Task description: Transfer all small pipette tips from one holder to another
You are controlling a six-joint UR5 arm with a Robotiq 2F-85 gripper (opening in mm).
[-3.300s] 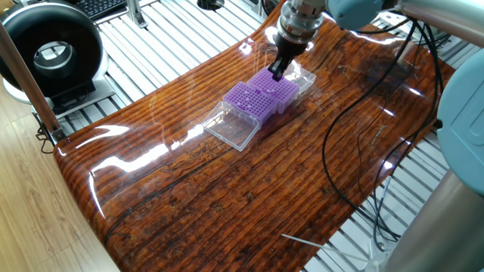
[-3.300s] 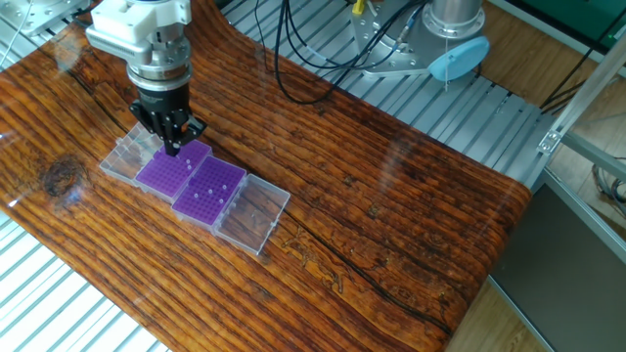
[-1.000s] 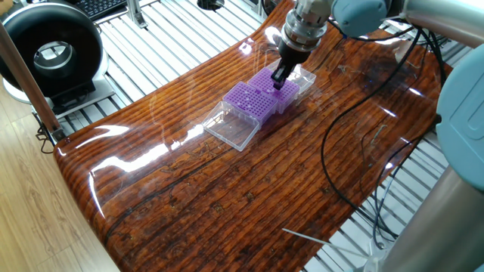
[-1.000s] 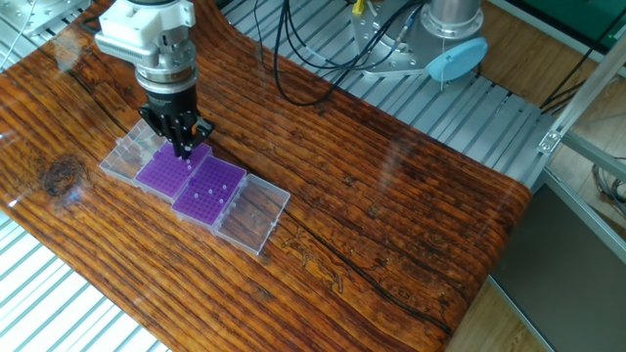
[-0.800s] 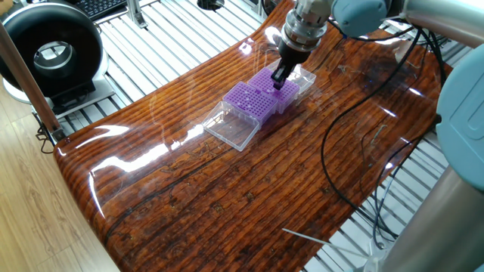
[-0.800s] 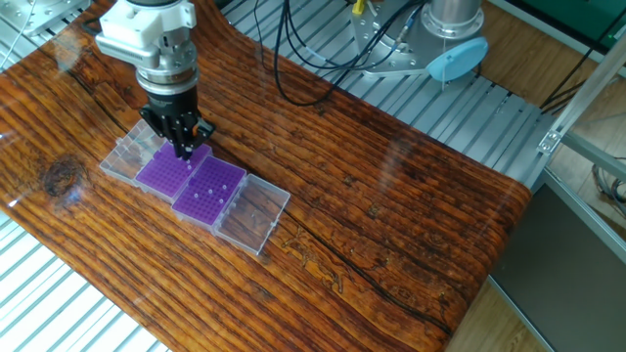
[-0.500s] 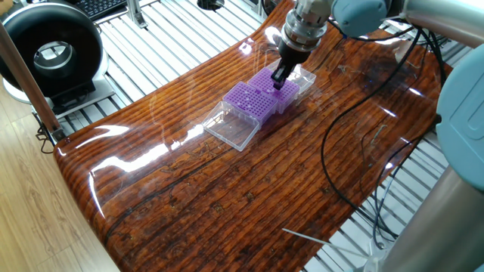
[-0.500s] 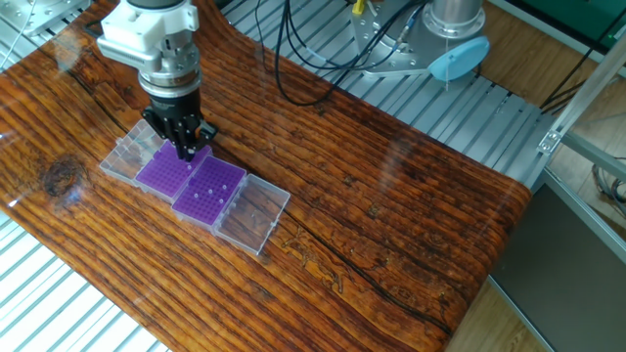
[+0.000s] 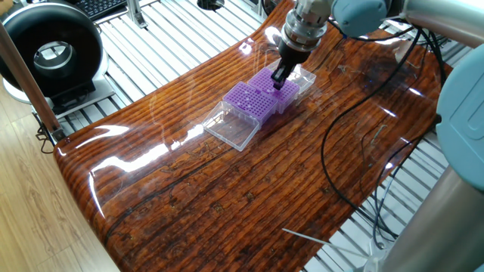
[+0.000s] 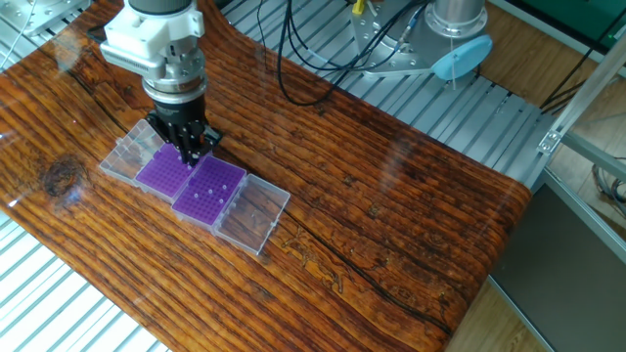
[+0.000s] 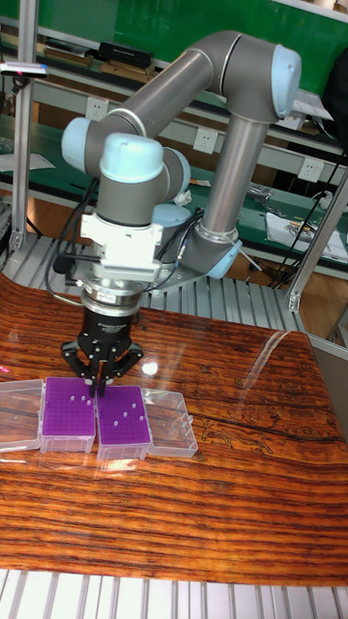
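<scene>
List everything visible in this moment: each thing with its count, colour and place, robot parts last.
purple racks: 2, purple, side by side mid-table; one under the gripper, the other showing a few small white tips
clear lids: 2, transparent, lying open flat at the outer ends of the racks
table: 1, glossy striped brown wood
cables: several, black; one loops over the table, others hang behind it
round fan-like device: 1, black, off the table's corner
blue disc: 1, light blue, by the robot base
arm: 1, grey with light-blue caps
gripper: 1, black fingers, tips low at the inner edge of one rack; too small to tell whether it holds a tip
</scene>
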